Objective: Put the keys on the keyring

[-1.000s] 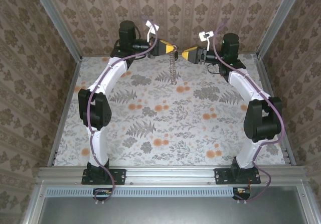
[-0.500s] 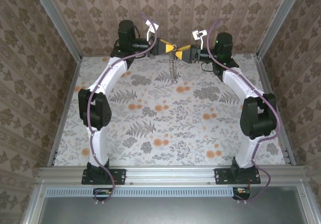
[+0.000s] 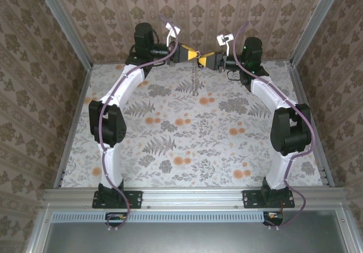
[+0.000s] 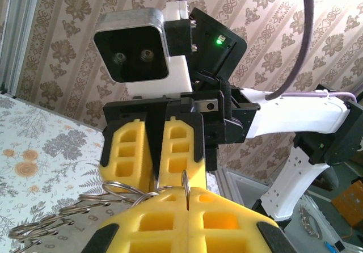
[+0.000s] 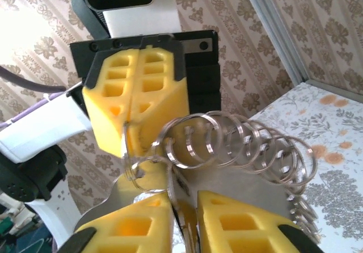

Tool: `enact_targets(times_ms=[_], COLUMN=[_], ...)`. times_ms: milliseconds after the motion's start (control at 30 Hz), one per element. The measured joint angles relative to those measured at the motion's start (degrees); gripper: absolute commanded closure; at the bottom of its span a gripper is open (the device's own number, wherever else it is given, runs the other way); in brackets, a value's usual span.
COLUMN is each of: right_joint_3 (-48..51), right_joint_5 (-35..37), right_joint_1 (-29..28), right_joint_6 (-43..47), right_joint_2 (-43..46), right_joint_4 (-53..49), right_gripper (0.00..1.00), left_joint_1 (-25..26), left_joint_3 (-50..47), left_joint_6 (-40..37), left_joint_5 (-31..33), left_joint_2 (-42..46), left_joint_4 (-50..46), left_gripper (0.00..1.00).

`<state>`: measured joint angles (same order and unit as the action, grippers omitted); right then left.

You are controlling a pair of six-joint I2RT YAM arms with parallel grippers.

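Note:
Both grippers meet in the air at the back of the table. My left gripper [image 3: 195,54] [image 4: 188,199] is shut on a thin silver ring [image 4: 186,184], the keyring, standing edge-up between its yellow pads. A chain of linked silver rings [image 3: 197,80] [image 5: 244,145] hangs from it toward the table. My right gripper [image 3: 202,57] [image 5: 184,202] faces it tip to tip, jaws drawn close around a thin dark flat piece [image 5: 182,222] that I take for the key. That piece lies against the left pad, with a slim gap at the other.
The floral table [image 3: 187,145] lies below, with patterned walls [image 3: 198,9] close behind both grippers and aluminium rails [image 3: 68,134] along the sides. A blurred grey flat piece [image 5: 249,179] sits behind the rings in the right wrist view.
My right arm has swung left until its fingertips reach the left gripper's, and its jaws have closed in. The left gripper and the hanging chain have stayed put.

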<state>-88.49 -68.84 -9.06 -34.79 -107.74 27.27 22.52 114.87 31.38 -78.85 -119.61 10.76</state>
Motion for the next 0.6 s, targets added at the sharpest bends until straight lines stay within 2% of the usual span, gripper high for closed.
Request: enact_targets(times_ms=[100,200,600], right_joint_3=[0.02,0.17,2.73], right_joint_5=[-0.46,-0.37,2.84], right_joint_1=[0.00,0.00,-0.76], right_joint_6=[-0.20,-0.15,-0.50], right_joint_2=[0.00,0.00,0.76], right_joint_4=[-0.04,0.00,0.07], right_gripper=[0.95,1.00,1.00], left_joint_1=[-0.07,-0.11,-0.09], left_joint_3=[0.00,-0.59,-6.84], left_joint_6=[0.11,0.17,-0.11], left_joint_5=[1.25,2.99,10.45], left_joint_2=[0.00,0.37,3.85], left_joint_4=[0.02,0.15,1.68], left_gripper=[1.00,1.00,1.00])
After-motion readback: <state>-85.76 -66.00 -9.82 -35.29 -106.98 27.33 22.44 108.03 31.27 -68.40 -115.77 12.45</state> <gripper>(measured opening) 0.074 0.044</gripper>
